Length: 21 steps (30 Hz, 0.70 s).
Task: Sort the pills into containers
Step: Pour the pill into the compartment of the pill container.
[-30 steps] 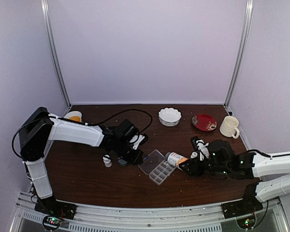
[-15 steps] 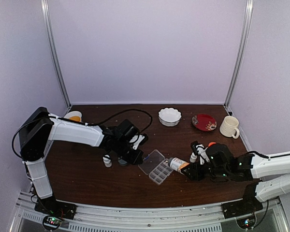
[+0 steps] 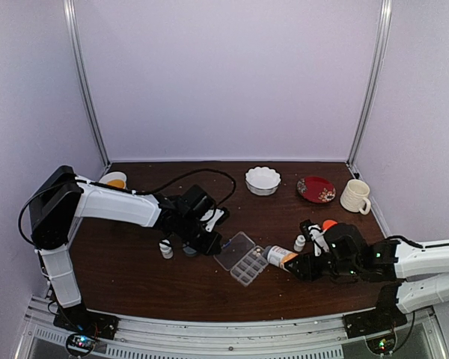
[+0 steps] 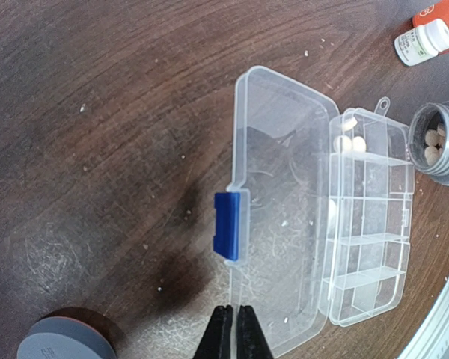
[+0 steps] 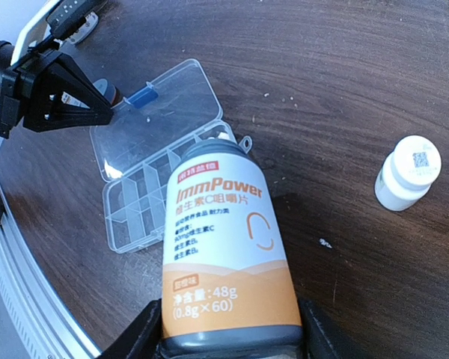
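The clear organizer box [image 3: 248,267] lies open at table centre, its lid [image 4: 284,224] with a blue latch [image 4: 227,224] flat to the left. A few whitish pills [image 4: 352,142] sit in its end compartment [image 5: 202,146]. My left gripper [image 4: 233,318] is shut on the lid's rim [image 3: 215,244]. My right gripper [image 5: 228,335] is shut on the orange-and-white bottle [image 5: 221,239]. The bottle is tipped almost flat [image 3: 277,256], and its open mouth [image 4: 438,142], with pills inside, is at the box's end.
A small white bottle [image 3: 165,249] and a grey cap [image 3: 188,250] are beside the left gripper. Another small white bottle [image 5: 408,172] stands right of the orange bottle. A white scalloped bowl [image 3: 263,180], red plate [image 3: 315,188], cream mug [image 3: 355,196] and yellow cup [image 3: 114,180] line the back.
My right gripper has moved right and toward the front edge with the bottle, lowering it beside the box. The left arm and box have not moved.
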### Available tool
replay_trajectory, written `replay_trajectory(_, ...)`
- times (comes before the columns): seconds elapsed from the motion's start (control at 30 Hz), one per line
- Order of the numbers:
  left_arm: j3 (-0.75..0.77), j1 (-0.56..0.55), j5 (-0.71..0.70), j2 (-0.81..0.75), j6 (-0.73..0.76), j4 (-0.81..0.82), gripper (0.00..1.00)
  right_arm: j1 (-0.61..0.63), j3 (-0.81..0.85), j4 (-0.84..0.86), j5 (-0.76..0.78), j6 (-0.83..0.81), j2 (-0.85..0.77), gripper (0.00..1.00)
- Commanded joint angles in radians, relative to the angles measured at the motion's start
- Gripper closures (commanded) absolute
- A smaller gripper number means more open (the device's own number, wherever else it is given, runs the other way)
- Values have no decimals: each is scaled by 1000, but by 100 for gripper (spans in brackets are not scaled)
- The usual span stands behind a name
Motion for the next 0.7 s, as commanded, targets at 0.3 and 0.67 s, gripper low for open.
replay_trajectory(0.3, 20, -6, -14, -24, 13, -1, 96, -5, 25, -12, -12, -7, -3, 100)
replay_trajectory(0.67, 21, -6, -13, -23, 14, -2, 97, -6, -4, 33, -2, 12, -20, 100)
